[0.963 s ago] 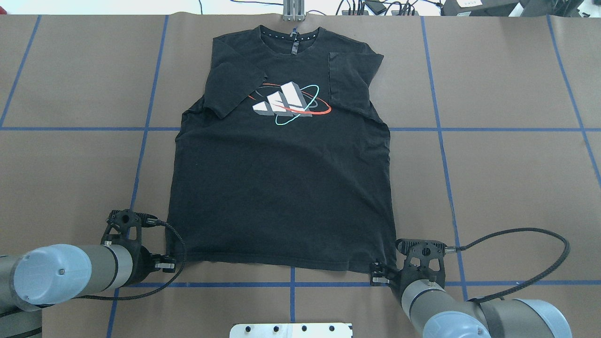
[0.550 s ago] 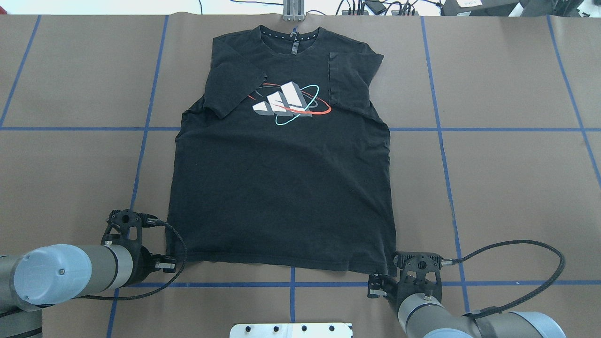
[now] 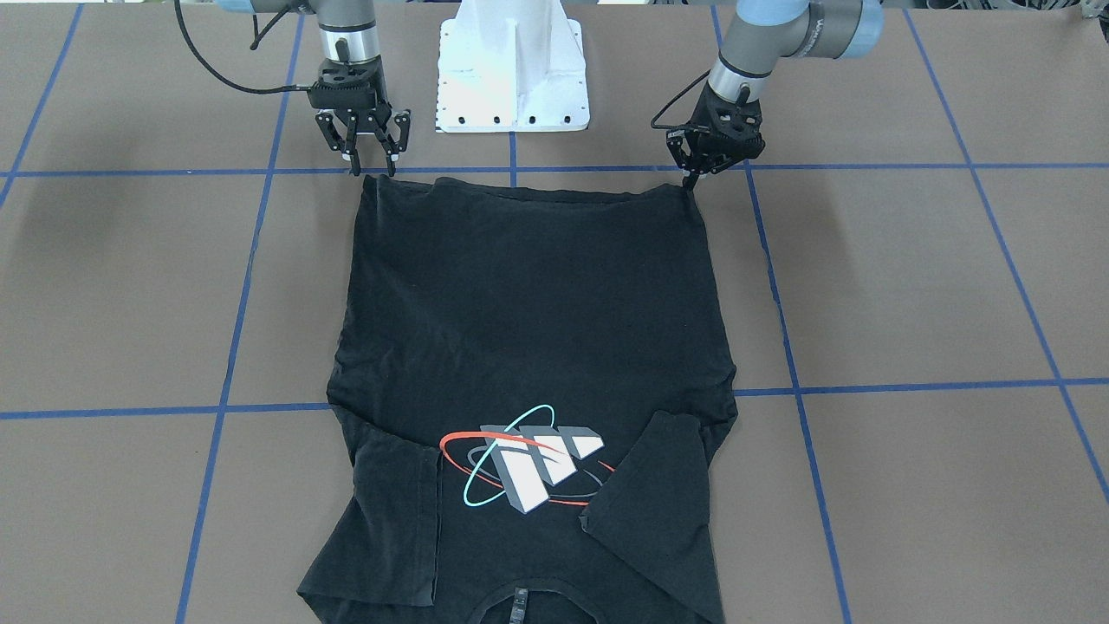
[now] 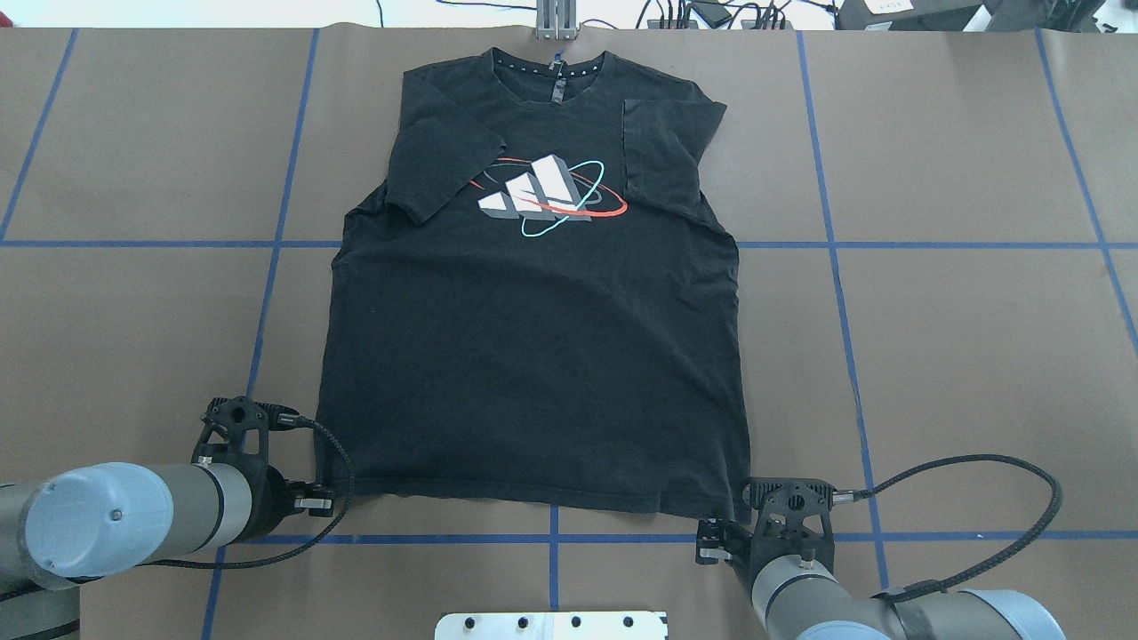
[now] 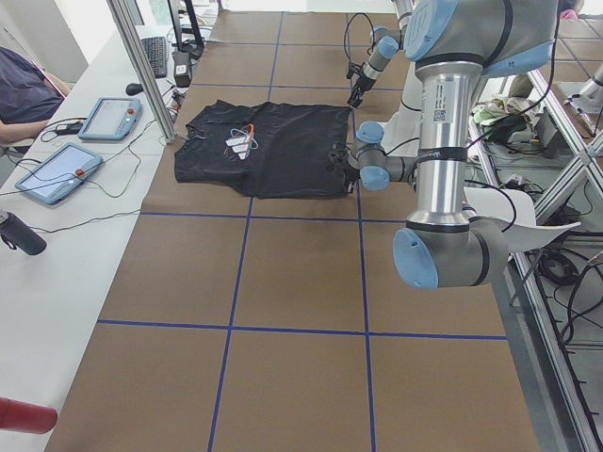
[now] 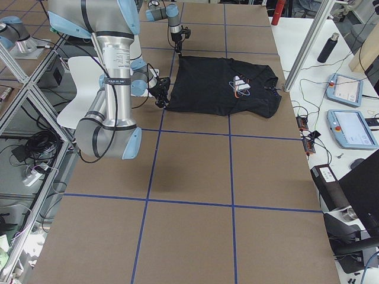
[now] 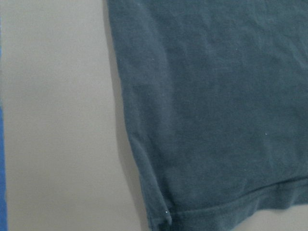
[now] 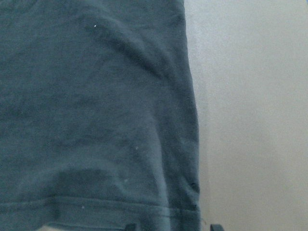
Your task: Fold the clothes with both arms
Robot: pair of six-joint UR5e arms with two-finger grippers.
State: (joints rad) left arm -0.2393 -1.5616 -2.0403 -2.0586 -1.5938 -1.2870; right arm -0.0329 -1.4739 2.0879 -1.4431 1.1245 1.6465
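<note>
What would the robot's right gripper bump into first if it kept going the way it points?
Most likely the T-shirt. The right gripper points down, open, over the shirt's hem corner, so it would touch cloth there, with the table just beneath and beside it. How high it hangs is unclear.

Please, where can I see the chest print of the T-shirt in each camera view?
Front-facing: chest print low centre, upside down.
Overhead: print upper centre.
Exterior left: print upper left, small.
Exterior right: print upper right of centre.
Both wrist views: not in view, only plain fabric.
Shared landmark: the collar, beside the print in all exterior views.
</note>
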